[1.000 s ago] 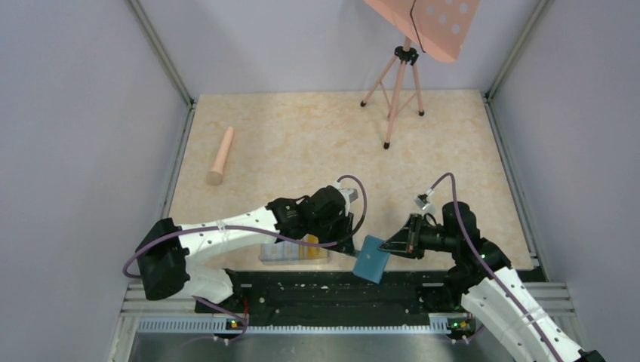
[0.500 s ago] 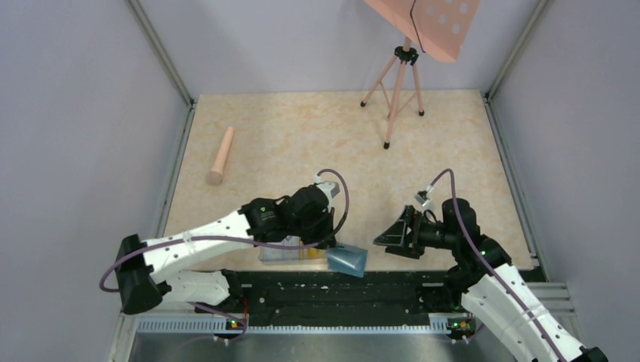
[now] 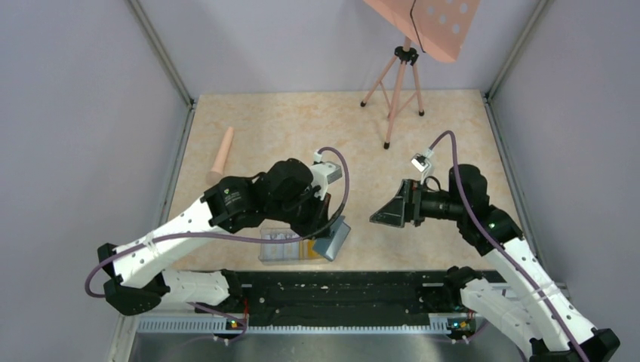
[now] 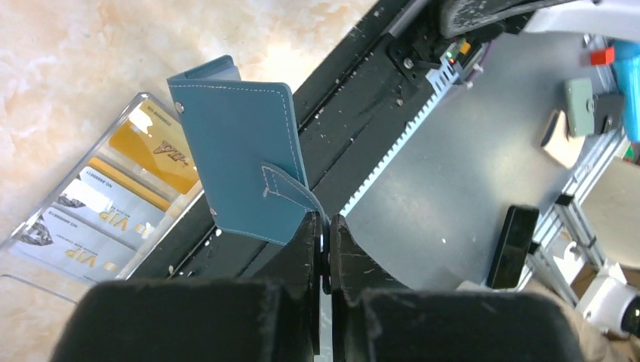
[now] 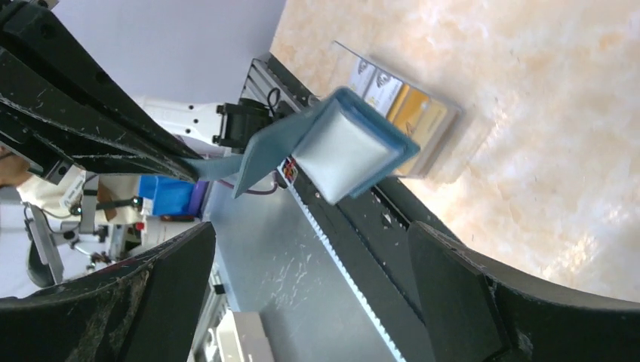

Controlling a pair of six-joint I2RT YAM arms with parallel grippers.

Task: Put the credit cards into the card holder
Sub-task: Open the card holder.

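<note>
Wrist view alone shows left jaws pinching snap tab (image 4: 290, 192) of card holder (image 4: 238, 151); right jaws gape empty.

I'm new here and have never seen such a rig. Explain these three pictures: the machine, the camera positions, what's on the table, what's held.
These are two robot arms bolted at the near edge of a table, each ending in a two-finger gripper. The wide picture looks down from above and behind them; the other two come from cameras on the wrists. On the table are a clear box holding the credit cards, a peach-coloured rod and a tripod. The left gripper is shut on the snap tab of the teal card holder, which dangles from it near the box. The right gripper is open and holds nothing.
</note>
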